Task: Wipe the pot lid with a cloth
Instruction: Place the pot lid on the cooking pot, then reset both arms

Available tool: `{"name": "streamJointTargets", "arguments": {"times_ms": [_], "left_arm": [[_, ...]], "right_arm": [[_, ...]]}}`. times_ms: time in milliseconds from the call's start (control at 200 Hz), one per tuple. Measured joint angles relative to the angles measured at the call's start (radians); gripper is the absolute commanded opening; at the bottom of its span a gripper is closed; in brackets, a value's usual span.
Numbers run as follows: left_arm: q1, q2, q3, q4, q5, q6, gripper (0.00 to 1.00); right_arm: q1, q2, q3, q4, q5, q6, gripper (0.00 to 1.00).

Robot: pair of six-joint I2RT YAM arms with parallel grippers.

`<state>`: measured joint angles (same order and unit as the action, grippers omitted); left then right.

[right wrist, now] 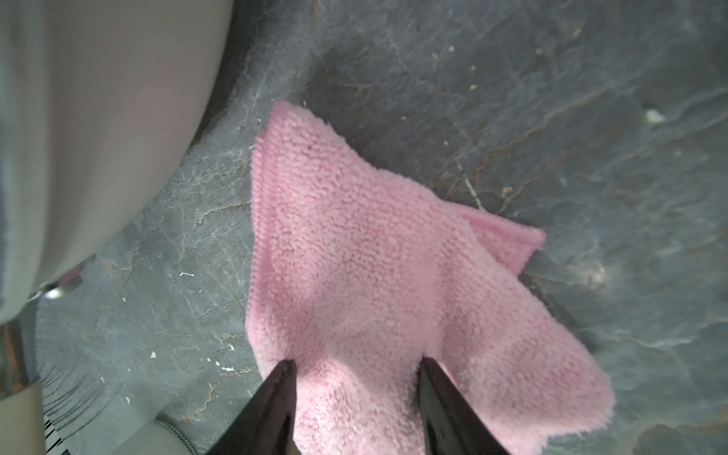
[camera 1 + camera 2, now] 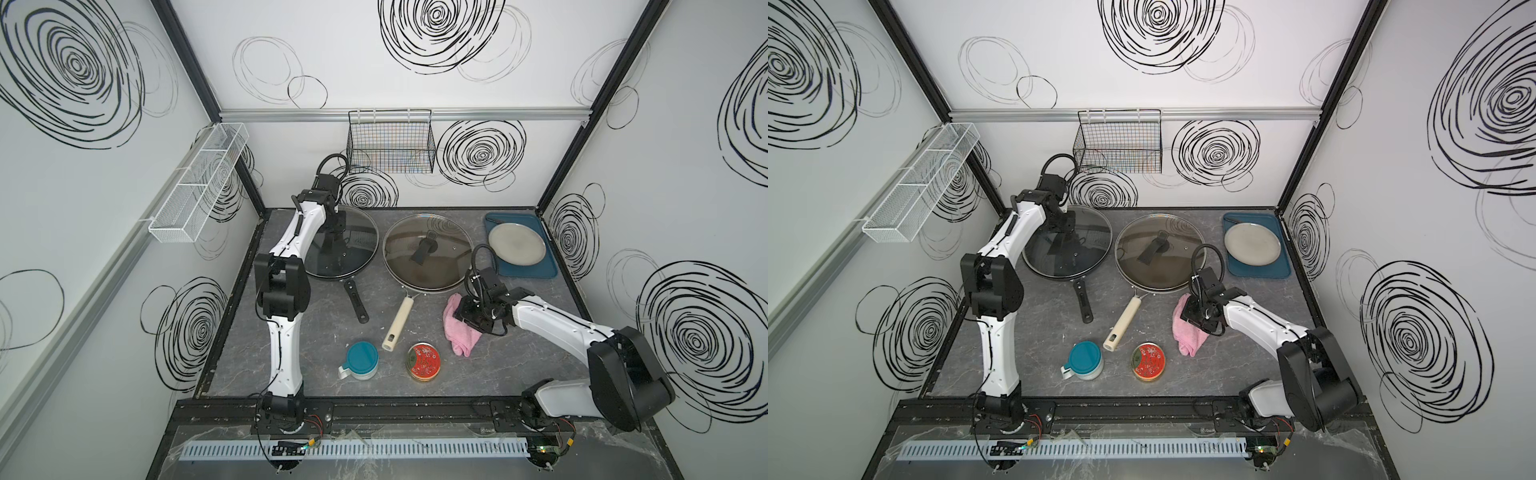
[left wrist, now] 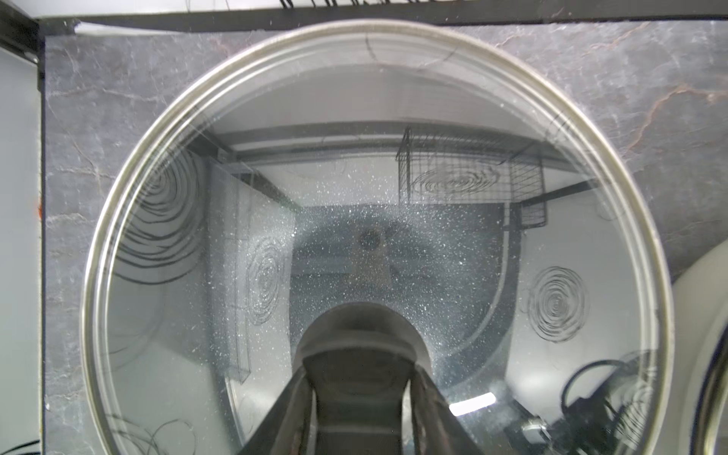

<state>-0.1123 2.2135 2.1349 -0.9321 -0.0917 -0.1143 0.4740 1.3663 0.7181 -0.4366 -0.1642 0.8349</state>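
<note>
Tabletop point(image 2: 498, 365) grey marbled, perhaps crumb-flecked, walls point(image 2: 340, 54) swirl-patterned

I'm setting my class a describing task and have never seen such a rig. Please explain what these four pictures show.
Two robot arms stand at a grey tabletop. Two pictures look down from overhead; the others come from cameras on each wrist. The left gripper sits at the handle of a glass lid on a black frying pan. The right gripper presses its fingertips into a pink cloth; whether it grips is unclear. Nearby: a second lidded pan with a cream handle, a teal-lidded cup, a red tin, a grey plate on a blue tray.
</note>
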Motion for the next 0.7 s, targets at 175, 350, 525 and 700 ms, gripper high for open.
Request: {"name": "streamJointTargets", "arguments": {"times_ms": [175,350,525,700], "left_arm": [[0.0,-0.006,0.0,0.007,-0.005,-0.002,0.49],[0.0,-0.044,-0.014,0.042,-0.029,-0.014,0.51],[0.0,-0.146,-0.052,0.099,-0.069,-0.037,0.52],[-0.002,-0.338,-0.187,0.211,-0.094,-0.077,0.55]], "right_arm": [[0.002,0.0,0.0,0.0,0.0,0.003,0.53],[0.002,0.0,0.002,-0.002,0.002,0.003,0.58],[-0.007,-0.002,0.051,-0.051,0.035,-0.032,0.83],[-0.034,-0.069,0.136,-0.105,0.103,-0.082,0.95]]}}
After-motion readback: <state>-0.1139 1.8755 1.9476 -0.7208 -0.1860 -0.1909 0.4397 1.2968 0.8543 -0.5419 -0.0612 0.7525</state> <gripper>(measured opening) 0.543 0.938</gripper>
